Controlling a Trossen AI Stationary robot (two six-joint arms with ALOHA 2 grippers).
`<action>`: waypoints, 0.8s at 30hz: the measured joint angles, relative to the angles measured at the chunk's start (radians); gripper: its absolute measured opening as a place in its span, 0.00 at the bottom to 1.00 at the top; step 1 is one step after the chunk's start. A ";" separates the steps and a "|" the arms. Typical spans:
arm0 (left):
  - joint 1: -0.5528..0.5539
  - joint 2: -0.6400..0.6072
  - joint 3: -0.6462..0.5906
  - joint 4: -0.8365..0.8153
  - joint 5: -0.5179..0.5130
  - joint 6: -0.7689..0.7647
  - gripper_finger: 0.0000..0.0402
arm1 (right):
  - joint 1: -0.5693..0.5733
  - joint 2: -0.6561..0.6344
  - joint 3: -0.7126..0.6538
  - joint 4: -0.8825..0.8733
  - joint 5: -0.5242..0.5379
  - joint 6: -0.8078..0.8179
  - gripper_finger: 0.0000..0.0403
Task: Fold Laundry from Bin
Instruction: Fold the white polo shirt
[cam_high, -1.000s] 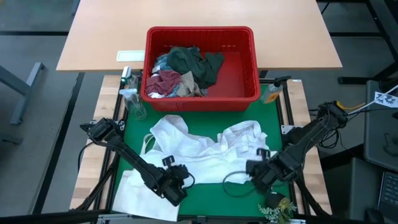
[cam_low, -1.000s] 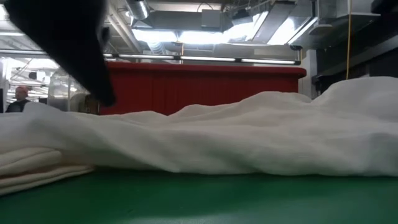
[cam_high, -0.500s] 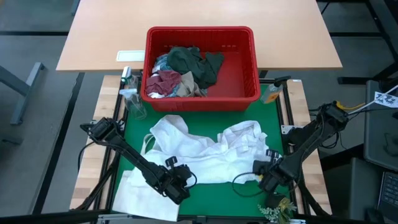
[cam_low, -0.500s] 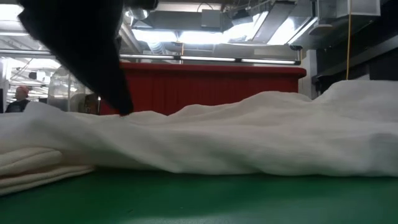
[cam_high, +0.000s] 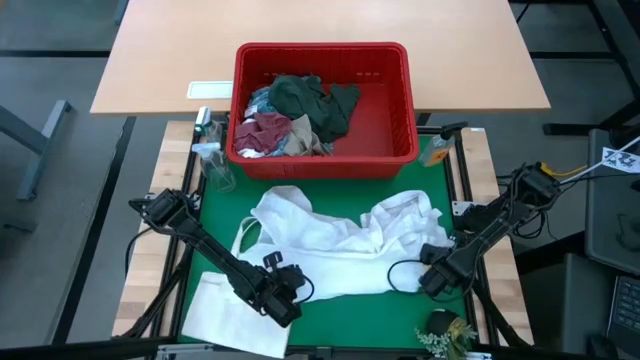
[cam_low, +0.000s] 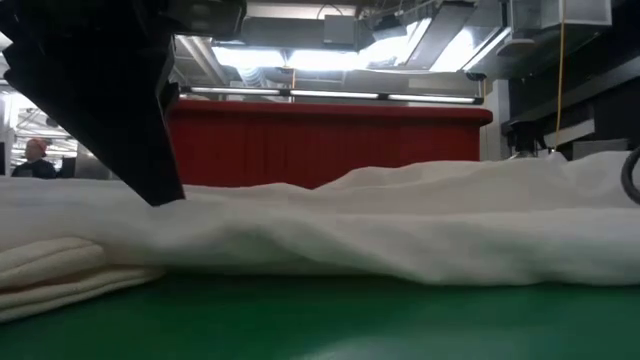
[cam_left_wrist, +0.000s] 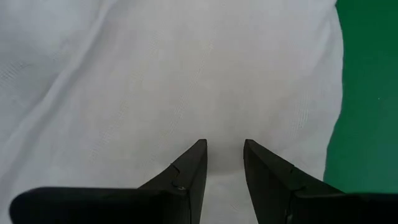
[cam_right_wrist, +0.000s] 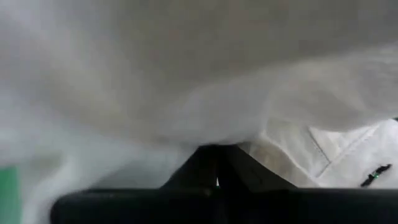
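A white garment (cam_high: 330, 240) lies rumpled across the green mat, in front of the red bin (cam_high: 408, 110). The bin holds dark green, maroon, beige and striped laundry (cam_high: 300, 115). My left gripper (cam_high: 283, 293) is open at the garment's near left edge, its fingers (cam_left_wrist: 198, 155) standing over white cloth. My right gripper (cam_high: 437, 280) is shut on the garment's near right part. In the low view the garment (cam_low: 400, 220) lies low in front of the bin (cam_low: 330, 140). My left gripper: I cannot tell whether its fingertips touch the white cloth. My right gripper pinches the white garment near its near right edge (cam_right_wrist: 205, 134) between its shut fingers, and cloth drapes over the fingertips and hides the exact place. That part trails back onto the mat, and the rest lies on the mat.
A flat folded white cloth (cam_high: 225, 315) lies at the near left, beside my left arm. A black cord loop (cam_high: 400, 275) lies by my right gripper. A clear bottle (cam_high: 215, 165) and a yellow item (cam_high: 435, 150) flank the bin. A small plant (cam_high: 445, 330) sits at the near right.
My right gripper has gone toward the table's right edge and a little farther back, drawing the garment's near right part with it. The garment's near edge has stayed about as far from the bin and the cloth lies flatter. My left gripper has dipped slightly.
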 joint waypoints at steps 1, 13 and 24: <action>0.000 0.000 0.000 -0.001 0.001 0.000 0.25 | 0.000 0.000 0.012 -0.005 -0.002 -0.009 0.02; 0.046 0.000 0.160 -0.225 0.031 0.003 0.25 | 0.000 0.000 0.278 -0.272 0.002 -0.146 0.02; 0.241 -0.003 0.405 -0.639 0.032 0.177 0.25 | 0.000 0.000 0.496 -0.437 0.162 -0.244 0.02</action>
